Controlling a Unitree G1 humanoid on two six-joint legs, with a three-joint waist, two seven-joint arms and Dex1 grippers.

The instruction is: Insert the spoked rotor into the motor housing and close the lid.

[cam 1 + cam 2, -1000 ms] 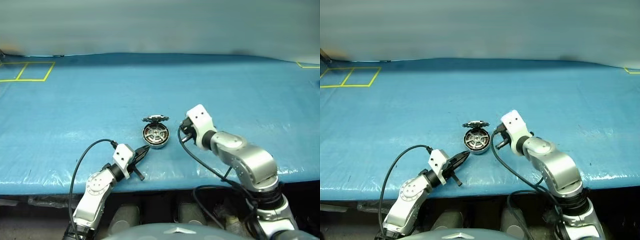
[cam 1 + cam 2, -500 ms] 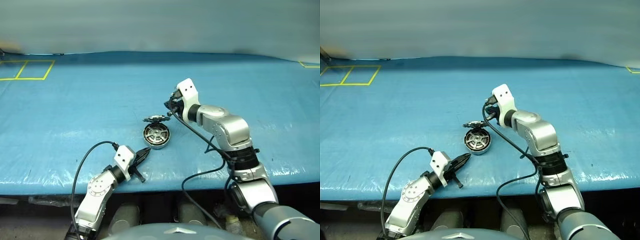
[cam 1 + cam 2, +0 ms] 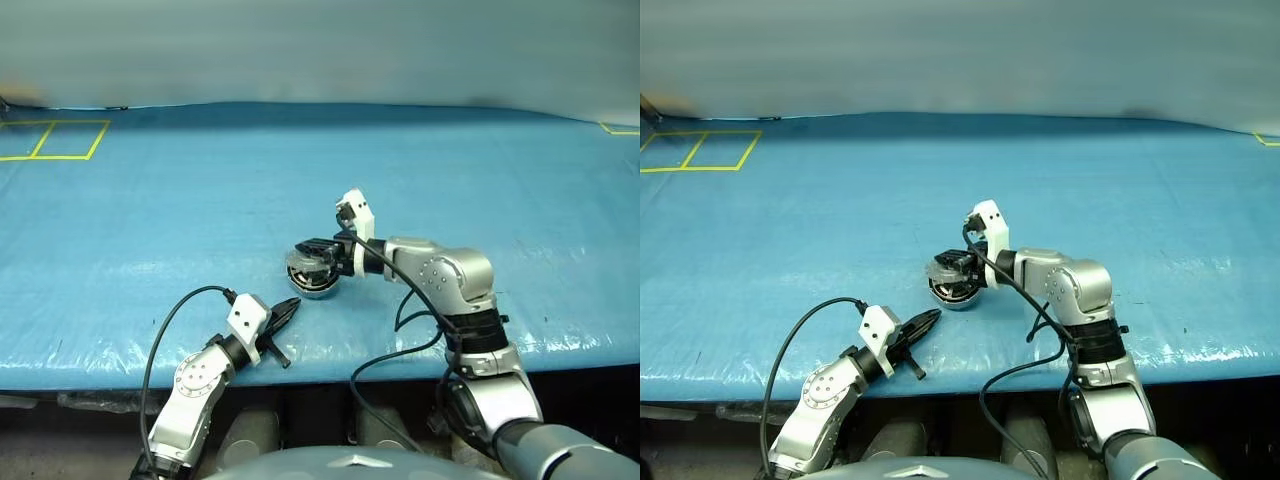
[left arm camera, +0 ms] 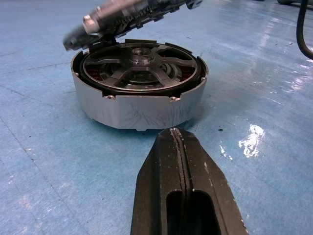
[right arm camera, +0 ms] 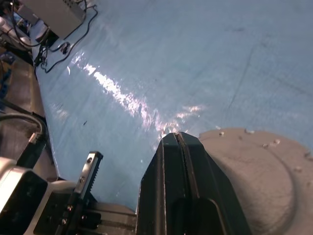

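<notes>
The motor housing, a short silver cup, stands on the blue table with the spoked rotor seated inside it. The lid leans half-down over the housing's far rim, toothed side facing down. My right gripper is shut and lies along the lid's smooth grey outer face, its tip near the lid's edge. My left gripper is shut, level with the table, its tip just short of the housing's near wall and holding nothing.
The blue plastic-covered table stretches wide on all sides of the housing. Yellow tape squares mark its far left corner. The table's front edge runs just behind my left gripper.
My right gripper swung left from beside the housing onto the lid. The lid tipped from nearly upright to half-down over the housing. The left gripper stayed put.
</notes>
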